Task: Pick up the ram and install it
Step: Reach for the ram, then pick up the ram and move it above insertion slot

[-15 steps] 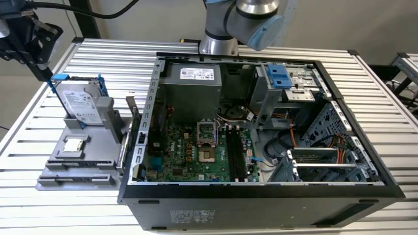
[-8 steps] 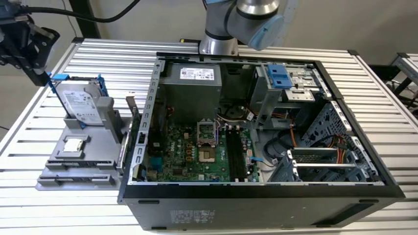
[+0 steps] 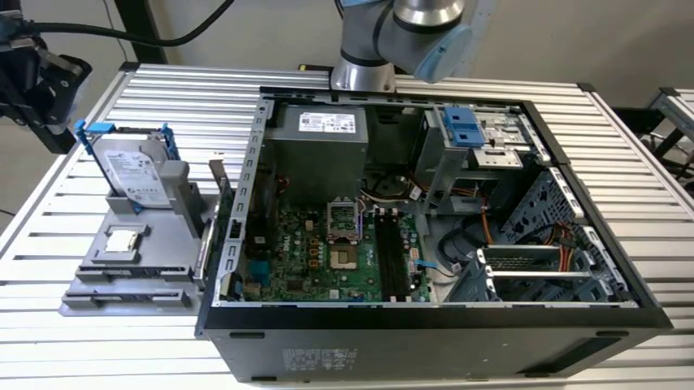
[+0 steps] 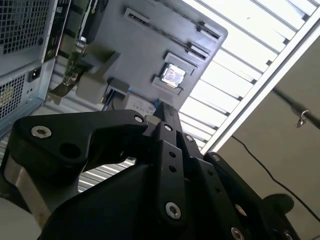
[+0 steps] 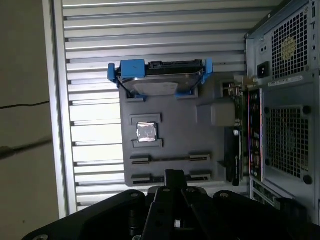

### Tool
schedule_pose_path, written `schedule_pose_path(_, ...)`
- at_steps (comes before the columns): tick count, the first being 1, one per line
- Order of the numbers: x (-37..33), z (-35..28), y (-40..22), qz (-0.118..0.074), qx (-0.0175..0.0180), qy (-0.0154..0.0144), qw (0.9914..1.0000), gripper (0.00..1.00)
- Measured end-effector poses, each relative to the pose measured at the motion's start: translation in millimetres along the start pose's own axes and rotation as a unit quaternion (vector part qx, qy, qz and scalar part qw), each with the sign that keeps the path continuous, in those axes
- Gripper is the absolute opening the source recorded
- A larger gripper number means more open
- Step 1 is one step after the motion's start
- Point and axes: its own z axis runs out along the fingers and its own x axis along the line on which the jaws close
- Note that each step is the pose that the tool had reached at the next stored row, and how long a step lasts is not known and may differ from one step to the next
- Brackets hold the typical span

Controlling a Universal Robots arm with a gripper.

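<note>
Pick-up step: my jaws (image 5: 172, 176) are clenched on nothing, gray holder (image 5: 190, 137) ahead, ram ungrasped. Grasping requires opening first.

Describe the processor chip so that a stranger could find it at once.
On the exterior view's left of the computer case lies a grey tray. The processor chip rests flat in it, near the upright hard drive. Unlike that drive, it is small, square and has no blue frame.
</note>
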Motion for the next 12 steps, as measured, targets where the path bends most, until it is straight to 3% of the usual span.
schedule_pose_path(12, -1.6, -1.1, -23.6, 0.000, 0.0000, 0.0000, 1.00000, 0.00)
